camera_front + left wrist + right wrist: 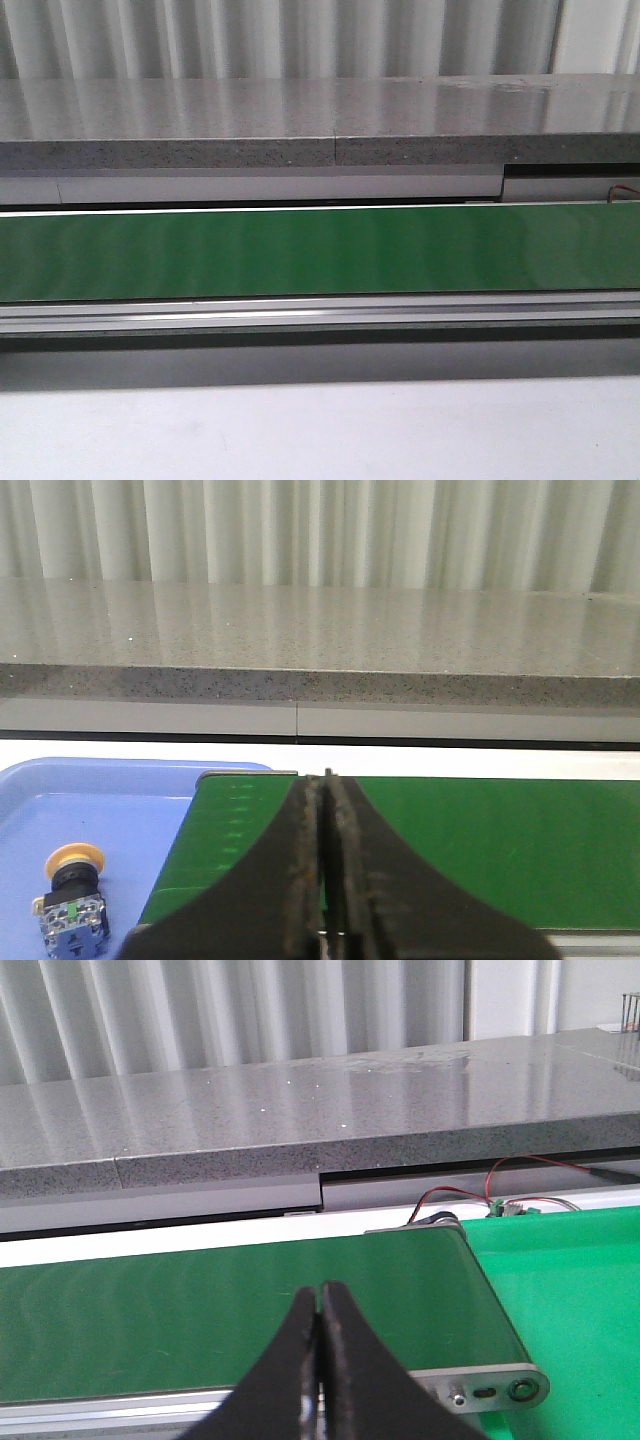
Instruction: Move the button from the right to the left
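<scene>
The light is bright and even, the grey shelf (300, 115) shines with pale streaks, the green belt (320, 250) looks a bit soft and stripy, and the dark fingers (300, 880) close to the camera are blurry.

Black, tapered gripper fingers (300, 880)
</scene>
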